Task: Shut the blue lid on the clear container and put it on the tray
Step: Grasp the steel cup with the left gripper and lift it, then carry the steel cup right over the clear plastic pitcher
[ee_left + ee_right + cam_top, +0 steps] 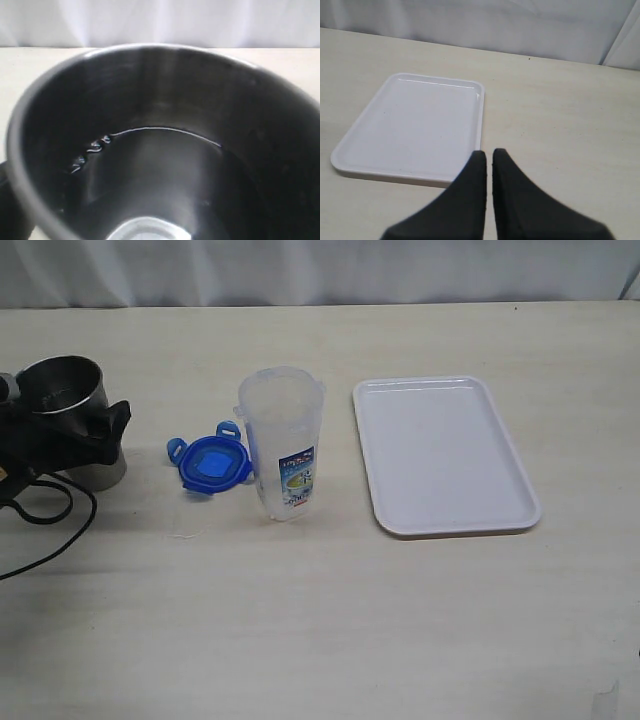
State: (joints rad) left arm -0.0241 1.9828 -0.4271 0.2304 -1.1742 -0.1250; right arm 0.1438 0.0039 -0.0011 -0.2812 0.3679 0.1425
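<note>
Clear container (282,445). Exterior view: it stands upright near the middle of the pale table (320,620), mouth uncovered, with its blue-and-white label turned to the camera.

Blue lid (212,463). It lies flat on the table just beside the clear container, on its left, with the snap flaps spread outward. Whether its edge touches the container's wall cannot be told.

White tray (445,455). It lies flat on the table to the right of the clear container, with a narrow strip of table between them.

Metal cup (65,390). It stands upright at the far left edge, well apart from the blue lid.

Left gripper (72,425). Black, with fingers spread wide to either side of the metal cup and one finger (115,420) lying across its wall. Whether they press on the cup cannot be told. A black cable (55,525) loops on the table in front.

Left wrist view: the metal cup fills the picture, seen over its rim into the dark interior. A strip of table and a white backdrop (160,20) show behind it.

Right wrist view: right gripper (489,152). Its two black fingers are brought together with only a hairline slit between them, and they hold nothing. They sit over the table, with their tips just beside the white tray's near corner.
</note>
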